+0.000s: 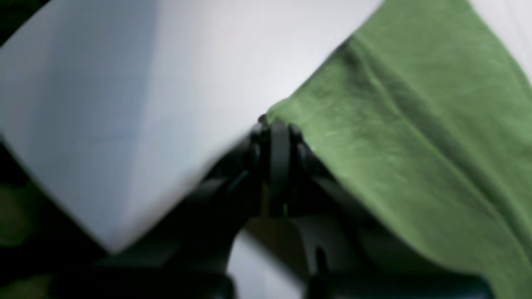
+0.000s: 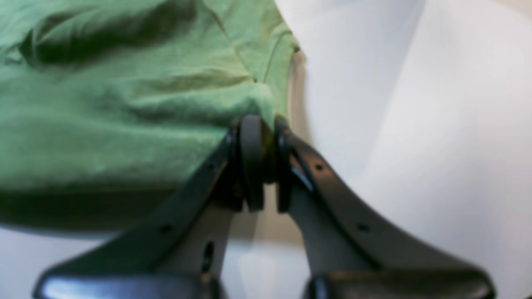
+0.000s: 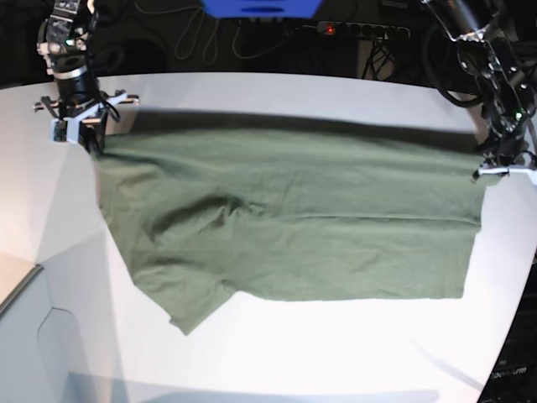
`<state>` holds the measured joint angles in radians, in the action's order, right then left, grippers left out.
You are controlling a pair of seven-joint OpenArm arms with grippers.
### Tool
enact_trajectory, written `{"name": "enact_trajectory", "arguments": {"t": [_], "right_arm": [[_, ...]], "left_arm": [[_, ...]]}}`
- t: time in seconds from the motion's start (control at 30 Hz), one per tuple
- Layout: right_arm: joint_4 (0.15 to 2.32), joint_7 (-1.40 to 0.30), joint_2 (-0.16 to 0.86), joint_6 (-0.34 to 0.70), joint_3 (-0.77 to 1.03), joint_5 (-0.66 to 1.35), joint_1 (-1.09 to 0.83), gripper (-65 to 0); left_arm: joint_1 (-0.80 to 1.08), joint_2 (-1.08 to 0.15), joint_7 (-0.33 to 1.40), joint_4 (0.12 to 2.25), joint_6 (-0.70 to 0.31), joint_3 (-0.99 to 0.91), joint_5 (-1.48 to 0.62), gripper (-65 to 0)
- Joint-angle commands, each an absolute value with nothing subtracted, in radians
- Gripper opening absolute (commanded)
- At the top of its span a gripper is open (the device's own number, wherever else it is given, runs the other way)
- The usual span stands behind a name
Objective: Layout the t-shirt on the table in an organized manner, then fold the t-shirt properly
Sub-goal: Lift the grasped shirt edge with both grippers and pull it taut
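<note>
my left gripper (image 1: 277, 137) and right gripper (image 2: 259, 133) each pinch a corner of the t-shirt (image 3: 294, 227), stretched over the table (image 3: 336, 353); folding not begun

No text, label, brand, number or sign is legible in any view.

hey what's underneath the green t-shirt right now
The white table lies under the t-shirt. The left tool and right tool pinch its far corners. Anything beneath the cloth is hidden.
</note>
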<state>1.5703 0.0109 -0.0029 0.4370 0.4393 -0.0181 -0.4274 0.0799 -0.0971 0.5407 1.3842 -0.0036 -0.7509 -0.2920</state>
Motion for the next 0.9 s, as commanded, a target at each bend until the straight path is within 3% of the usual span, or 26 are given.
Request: {"name": "enact_trajectory", "arguments": {"t": [0.0, 0.43, 0.87], "right_arm": [[1.586, 0.042, 0.001, 0.433, 0.443, -0.002, -0.44, -65.0], [1.498, 0.044, 0.001, 0.433, 0.45, -0.002, -0.513, -65.0], [1.497, 0.16, -0.001, 0.433, 0.444, -0.002, -0.595, -65.0]], "left_arm": [[0.071, -0.11, 0.516, 1.388, -0.005, -0.754, -0.294, -64.9], [0.188, -0.11, 0.518, 1.394, -0.005, -0.76, -0.292, -64.9], [0.251, -0.11, 0.527, 1.432, -0.005, -0.76, -0.291, -64.9]]}}
